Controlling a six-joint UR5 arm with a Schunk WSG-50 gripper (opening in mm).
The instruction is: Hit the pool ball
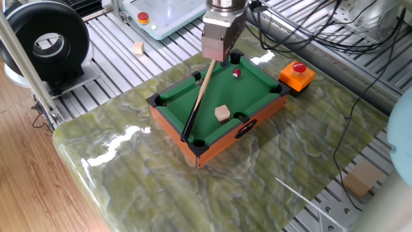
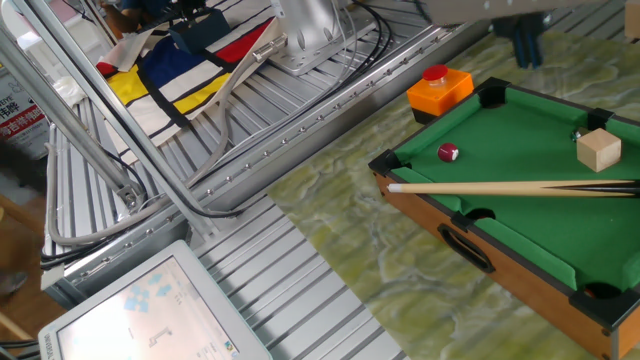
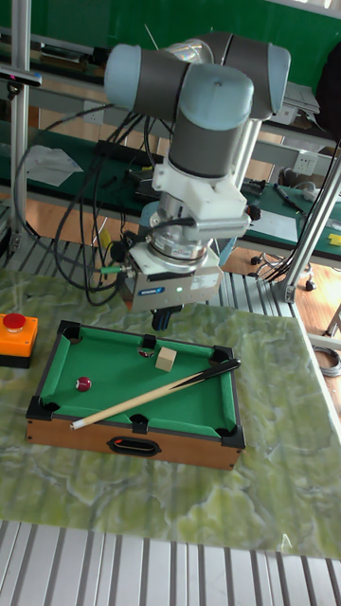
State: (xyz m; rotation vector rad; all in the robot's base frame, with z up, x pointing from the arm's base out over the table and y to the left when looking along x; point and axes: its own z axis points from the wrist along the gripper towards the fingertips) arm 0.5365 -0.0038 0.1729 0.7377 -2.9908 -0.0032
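The pool ball [image 1: 236,73] [image 2: 448,152] [image 3: 83,383] is a tiny dark-red ball with a white spot. It rests on the green felt of the small wooden pool table [image 1: 168,120] [image 3: 170,437]. My gripper [image 1: 222,61] [image 2: 525,47] [image 3: 163,322] hangs high over the table, apart from the ball. Its dark fingers look pressed together with nothing between them. A wooden cue [image 1: 198,100] [image 2: 500,187] [image 3: 152,393] lies diagonally across the felt, its thin end over the front rail.
A tan wooden cube [image 1: 223,113] [image 2: 599,150] [image 3: 167,359] sits on the felt near a pocket. A red button on an orange box [image 1: 297,71] [image 2: 435,88] [image 3: 16,331] stands beside the table's corner. Cables lie behind the green marbled tabletop.
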